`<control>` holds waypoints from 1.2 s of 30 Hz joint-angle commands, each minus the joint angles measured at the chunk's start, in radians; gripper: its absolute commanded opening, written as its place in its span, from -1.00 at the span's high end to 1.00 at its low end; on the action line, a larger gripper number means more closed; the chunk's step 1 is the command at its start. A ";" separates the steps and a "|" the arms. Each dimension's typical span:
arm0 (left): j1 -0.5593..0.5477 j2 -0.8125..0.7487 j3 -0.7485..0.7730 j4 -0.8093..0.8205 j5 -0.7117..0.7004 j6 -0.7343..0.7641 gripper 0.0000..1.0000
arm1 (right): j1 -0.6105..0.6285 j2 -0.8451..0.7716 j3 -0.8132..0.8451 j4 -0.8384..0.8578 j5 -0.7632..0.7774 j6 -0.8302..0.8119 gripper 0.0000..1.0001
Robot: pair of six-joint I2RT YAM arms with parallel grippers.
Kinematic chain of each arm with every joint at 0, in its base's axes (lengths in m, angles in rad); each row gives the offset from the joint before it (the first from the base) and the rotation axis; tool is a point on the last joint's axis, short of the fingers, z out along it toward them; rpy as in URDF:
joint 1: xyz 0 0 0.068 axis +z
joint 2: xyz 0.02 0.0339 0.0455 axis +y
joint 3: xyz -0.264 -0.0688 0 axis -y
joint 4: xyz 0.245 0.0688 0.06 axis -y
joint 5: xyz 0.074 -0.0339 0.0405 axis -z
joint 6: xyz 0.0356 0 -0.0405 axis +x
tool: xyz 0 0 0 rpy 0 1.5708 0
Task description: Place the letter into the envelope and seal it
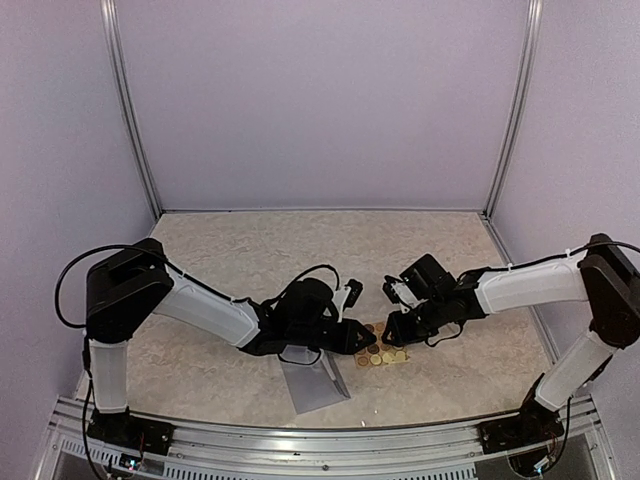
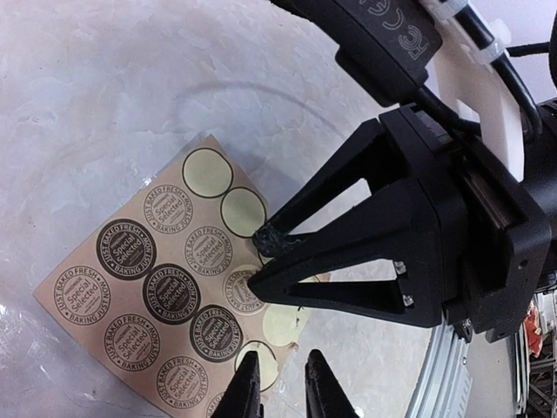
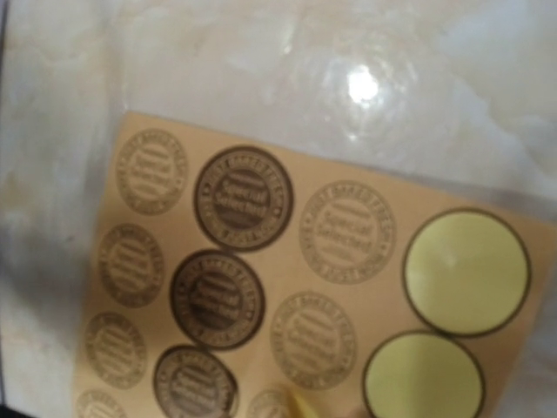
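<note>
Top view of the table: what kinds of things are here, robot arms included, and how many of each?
Robot arms: 2
Envelope: 1
Sticker sheet: 1
Total: 4

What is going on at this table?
Both arms work at the sticker sheet mid-table. The right gripper, tips close together, is over the sheet's stickers; the left gripper is at one edge. Some stickers are already peeled off. The envelope lies by the front edge, in neither gripper.
</note>
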 commanded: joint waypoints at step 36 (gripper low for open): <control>0.024 0.132 0.050 -0.059 -0.046 0.008 0.86 | -0.012 0.089 -0.029 0.079 -0.025 -0.019 1.00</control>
